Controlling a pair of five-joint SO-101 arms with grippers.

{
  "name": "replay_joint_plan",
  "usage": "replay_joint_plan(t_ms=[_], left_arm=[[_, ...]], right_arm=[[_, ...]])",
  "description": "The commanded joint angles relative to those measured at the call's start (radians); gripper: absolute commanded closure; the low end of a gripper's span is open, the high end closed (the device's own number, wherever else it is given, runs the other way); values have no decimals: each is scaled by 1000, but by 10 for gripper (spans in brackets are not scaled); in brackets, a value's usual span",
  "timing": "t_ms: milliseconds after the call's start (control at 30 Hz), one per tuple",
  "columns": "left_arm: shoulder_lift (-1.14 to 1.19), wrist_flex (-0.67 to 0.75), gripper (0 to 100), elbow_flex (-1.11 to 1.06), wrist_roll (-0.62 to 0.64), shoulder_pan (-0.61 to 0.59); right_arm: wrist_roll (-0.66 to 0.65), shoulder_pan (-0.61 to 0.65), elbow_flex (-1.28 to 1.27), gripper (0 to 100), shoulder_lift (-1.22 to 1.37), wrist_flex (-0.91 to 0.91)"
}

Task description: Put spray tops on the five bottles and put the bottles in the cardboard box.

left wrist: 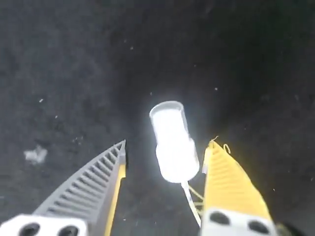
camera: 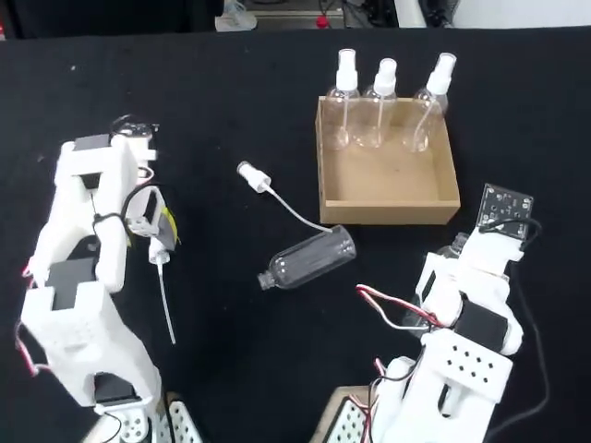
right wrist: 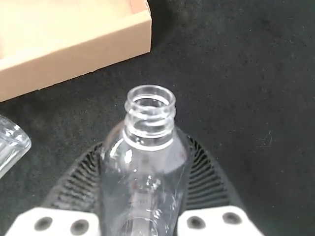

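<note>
My left gripper stands open over the black table, with a white spray top between its fingers, close to the yellow one. In the high view this spray top lies by the left gripper, its thin tube trailing toward the front. My right gripper is shut on a clear bottle whose neck is open and bare, just in front of the cardboard box. Three capped bottles stand along the far wall of the box. A second spray top and a bare bottle lie mid-table.
The loose spray top's long tube runs across the cloth to the lying bottle. Cables and clutter sit beyond the table's far edge. The near half of the box floor is bare.
</note>
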State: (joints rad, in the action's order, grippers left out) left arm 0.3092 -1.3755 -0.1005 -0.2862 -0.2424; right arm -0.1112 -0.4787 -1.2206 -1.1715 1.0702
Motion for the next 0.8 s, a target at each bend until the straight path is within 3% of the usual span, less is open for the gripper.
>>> replay_joint_plan(t_ms=[0, 200, 367, 633, 767], left_arm=[[25, -8, 755, 71, 12, 19], [80, -8, 762, 82, 12, 21], [84, -9, 970, 81, 12, 21], [81, -229, 970, 242, 12, 18], [81, -315, 970, 335, 14, 13]], right_arm=[[-2, -12, 5, 987, -25, -26], [-2, -12, 5, 987, -25, -26], [-2, -12, 5, 987, -25, -26], [-2, -9, 5, 987, -25, -26], [-2, 74, 7, 987, -31, -23]])
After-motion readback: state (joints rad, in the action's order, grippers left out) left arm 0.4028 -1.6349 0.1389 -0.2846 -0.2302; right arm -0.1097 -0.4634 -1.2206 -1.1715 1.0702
